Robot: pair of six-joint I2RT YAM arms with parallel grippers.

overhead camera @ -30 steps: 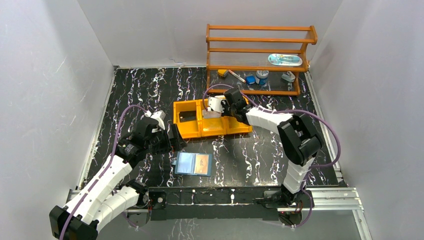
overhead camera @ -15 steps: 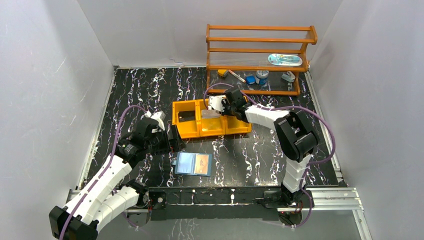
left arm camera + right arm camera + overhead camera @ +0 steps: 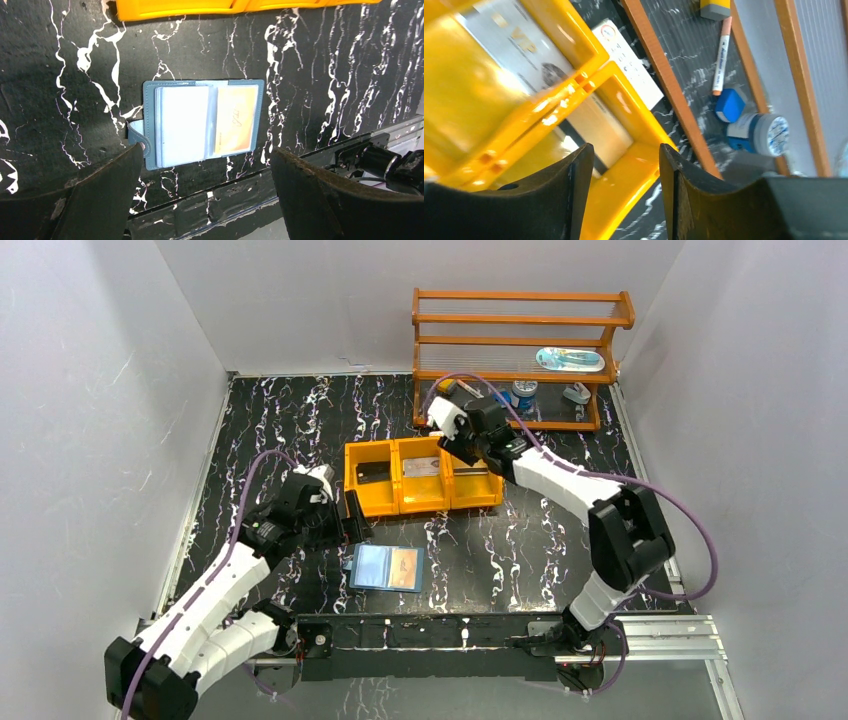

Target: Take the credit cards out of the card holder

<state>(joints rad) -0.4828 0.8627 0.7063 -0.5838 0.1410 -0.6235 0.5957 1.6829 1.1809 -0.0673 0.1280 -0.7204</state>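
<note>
The card holder (image 3: pixel 372 567) lies open near the table's front edge, with an orange credit card (image 3: pixel 404 568) in its right leaf. In the left wrist view the card holder (image 3: pixel 180 125) and the orange card (image 3: pixel 237 125) lie just beyond my left gripper (image 3: pixel 206 151), which is open and empty. My left gripper (image 3: pixel 352 520) hovers left of and behind the holder. My right gripper (image 3: pixel 458 448) is open over the back of the orange tray (image 3: pixel 400 508). A silvery card (image 3: pixel 425 466) lies in the middle compartment and a dark card (image 3: pixel 375 474) in the left one. Nothing sits between the right gripper (image 3: pixel 624 150) fingers.
A wooden shelf (image 3: pixel 520 340) stands at the back right with a marker (image 3: pixel 721 55), a blue block (image 3: pixel 730 105) and a jar (image 3: pixel 764 135). A white box with a red mark (image 3: pixel 629 65) lies behind the tray. A pale card (image 3: pixel 599 125) lies in the tray's right compartment.
My right gripper has opened, left the silvery card in the tray's middle compartment, and moved up and back toward the shelf. The left arm has barely shifted.
</note>
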